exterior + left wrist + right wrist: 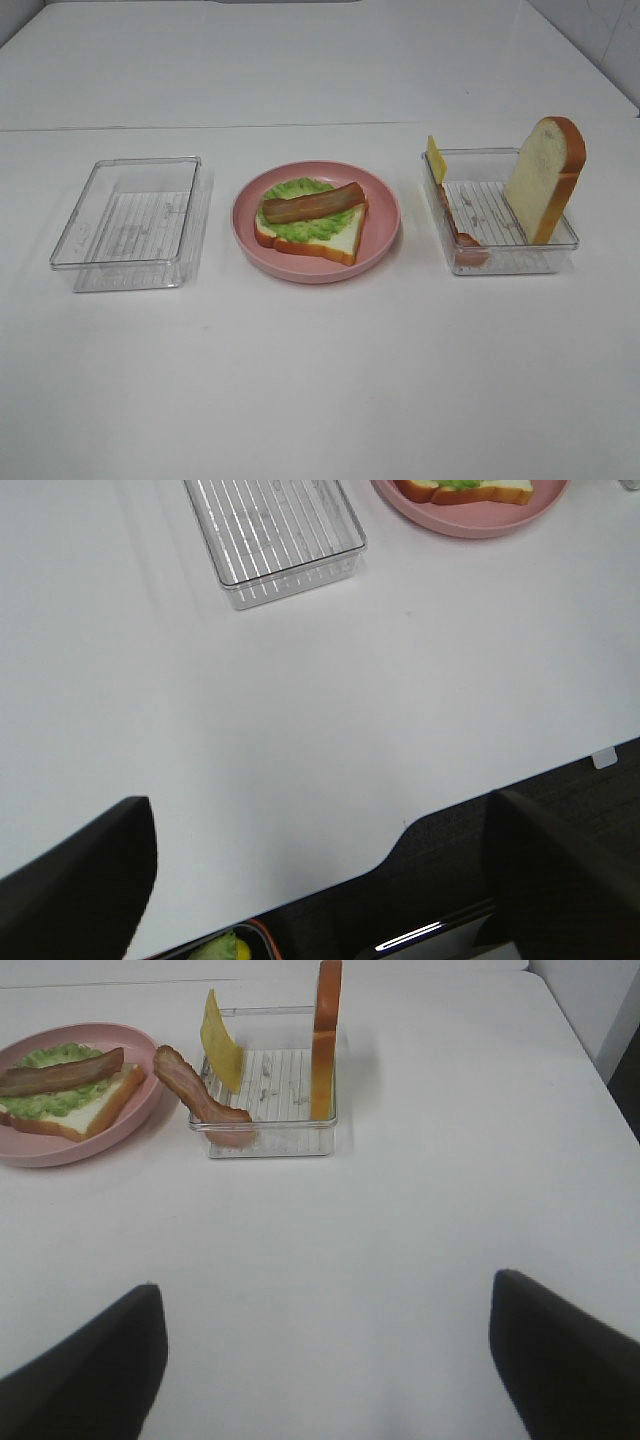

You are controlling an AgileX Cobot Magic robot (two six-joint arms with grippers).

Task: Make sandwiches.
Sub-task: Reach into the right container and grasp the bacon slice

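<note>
Cheese slice point(222, 1040) visible right wrist, not left.

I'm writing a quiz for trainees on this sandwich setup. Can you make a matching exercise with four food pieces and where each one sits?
Things:
1. lettuce leaf
2. cheese slice
3. loose bread slice
4. loose bacon strip

Places:
A. standing on edge in the right tray
B. on the plated bread slice on the pink plate
C. leaning along that tray's plate-side wall
D. sticking up at that tray's far plate-side corner

Pairs: 1-B, 2-D, 3-A, 4-C
</note>
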